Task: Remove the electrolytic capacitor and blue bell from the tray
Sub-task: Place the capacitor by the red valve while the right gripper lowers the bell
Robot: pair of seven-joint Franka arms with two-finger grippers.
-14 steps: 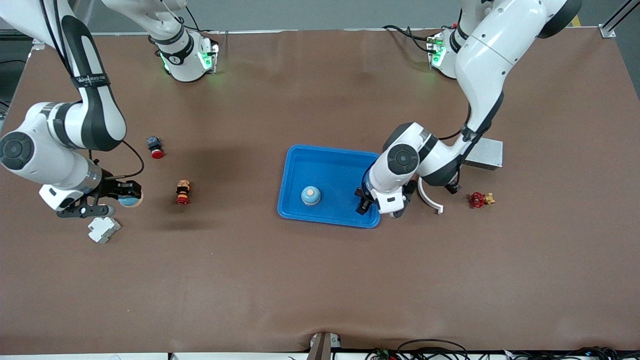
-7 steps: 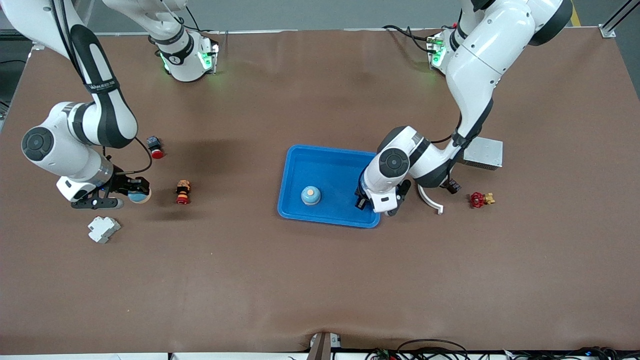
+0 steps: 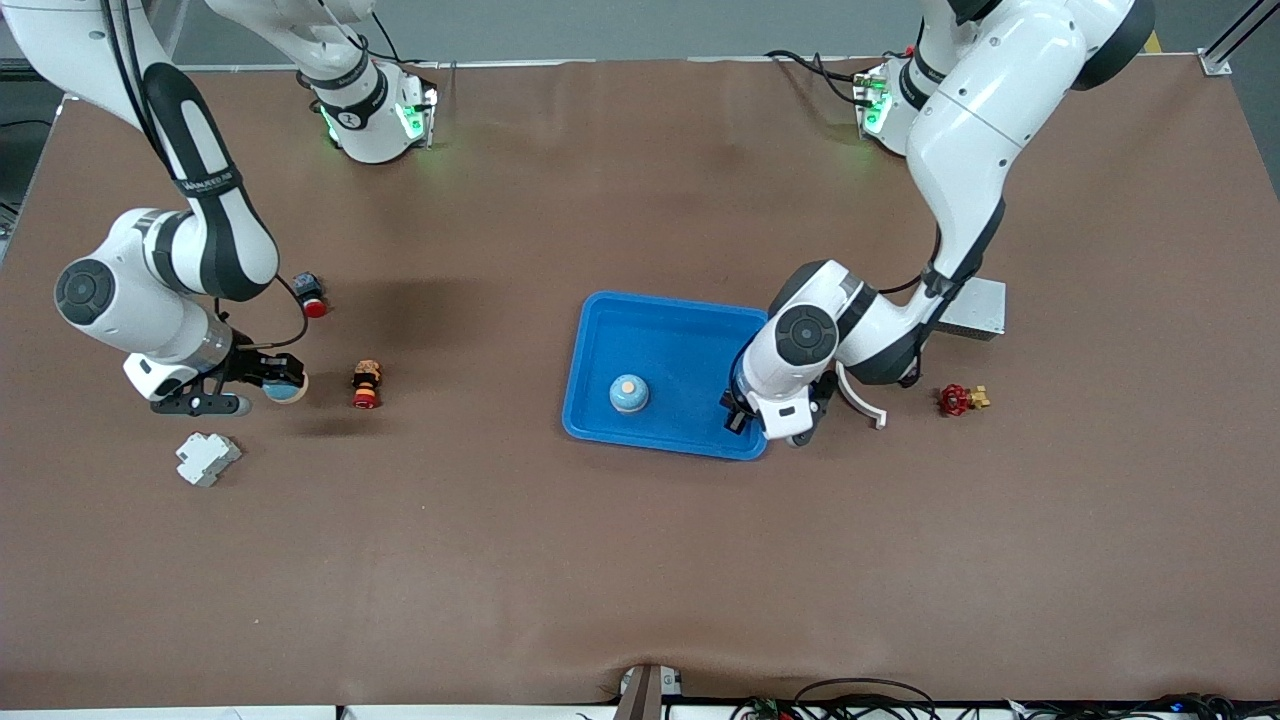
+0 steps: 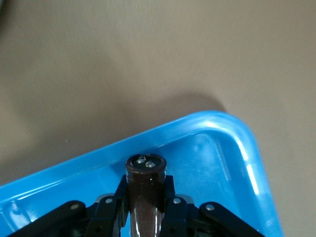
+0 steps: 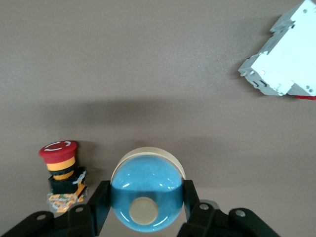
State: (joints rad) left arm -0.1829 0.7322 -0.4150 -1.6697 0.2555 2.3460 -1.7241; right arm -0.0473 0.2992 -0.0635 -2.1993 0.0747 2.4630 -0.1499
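At the tray's (image 3: 640,335) corner toward the left arm's end of the table, nearer the front camera: left gripper (image 3: 742,410) down inside, fingers clamped on the electrolytic capacitor (image 4: 144,192). Seen from the left wrist view, held by its sides, terminal end poking out past the fingertips, long axis running along the fingers and pointing at the raised rim just ahead. Still within the tray, then — not yet out. Key relation for the coming move: rim close in front of the part's free end, so probably a lift first, then a carry outward toward the left arm's end, where bare table lies just beside the tray. Risk, as a judgement: dragging sideways too low could catch the rim and shift the tray.

Well apart, over the table at the right arm's end — right gripper (image 3: 268,384), closed around a blue bell (image 5: 147,195), near a red-capped push button (image 5: 62,170) and a white blocky part (image 5: 286,61). Another blue bell (image 3: 628,393) sitting in the tray, untouched, nearer the left arm than the right.
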